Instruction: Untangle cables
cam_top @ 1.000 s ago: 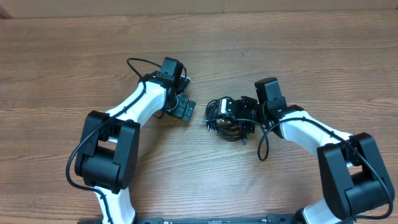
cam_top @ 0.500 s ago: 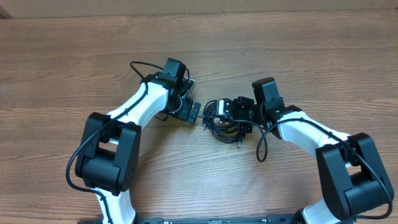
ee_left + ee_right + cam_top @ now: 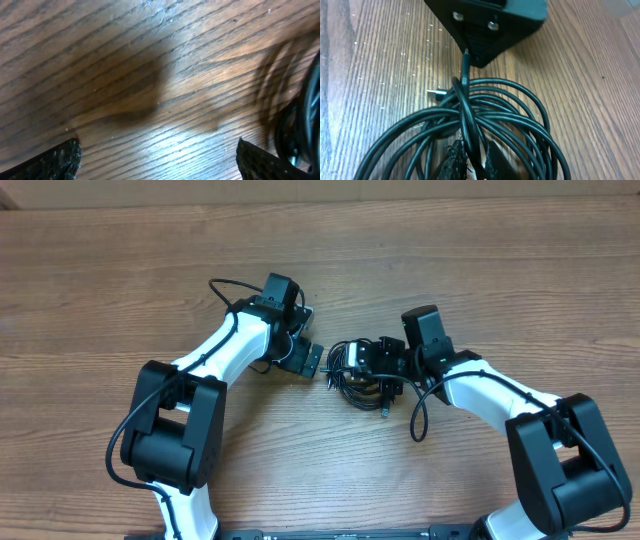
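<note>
My right pincer [image 3: 472, 162] is drawn narrow. Its two fingers stand close together at the bottom of the right wrist view, with one strand of the cables [image 3: 465, 115] running down between them, so it is pinching that strand. From there the cables spread out as a loose black coil of several loops lying on the wooden counter [image 3: 450, 270]. A small metal plug [image 3: 434, 93] pokes out on the coil's left side, close above the wood. One strand climbs straight up from the knot toward a black block with two screws at the top of that view. I cannot tell whether the strand touches the block.

From overhead the coil sits near the middle of the counter, between the two arms. The right pincer is over its upper part.

My left pincer [image 3: 157, 160] is spread wide. Its textured fingertips [image 3: 55, 160] sit in the two lower corners of the left wrist view, with only bare wood grain between them, and they hold nothing. The dark loops of the coil show blurred at that view's right edge. Overhead, the left pincer stands just beside the coil on its left, low over the counter.
</note>
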Robot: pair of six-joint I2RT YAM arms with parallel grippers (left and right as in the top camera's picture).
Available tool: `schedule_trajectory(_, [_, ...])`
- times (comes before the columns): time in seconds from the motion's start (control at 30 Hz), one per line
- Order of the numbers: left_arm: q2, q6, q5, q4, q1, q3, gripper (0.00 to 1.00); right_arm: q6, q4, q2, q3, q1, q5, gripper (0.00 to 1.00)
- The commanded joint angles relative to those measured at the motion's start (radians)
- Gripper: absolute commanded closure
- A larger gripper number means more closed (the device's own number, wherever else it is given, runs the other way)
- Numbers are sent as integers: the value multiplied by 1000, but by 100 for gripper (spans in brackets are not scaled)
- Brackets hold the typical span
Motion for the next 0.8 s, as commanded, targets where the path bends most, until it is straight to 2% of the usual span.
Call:
schedule_trajectory(0.0, [24,-29,56,2,-12,-31,0,-1,6,-19,20,5,-16,87])
schedule_trajectory(0.43, [24,-38,71,19,-20,-31,0,-1,10,-6,20,5,-16,86])
schedule_trajectory(0.57, [24,-48,71,20,-20,-31,0,-1,10,-6,20,5,-16,80])
schedule_trajectory(0.77, [24,-55,71,20,-20,-31,0,-2,10,-6,20,5,-16,85])
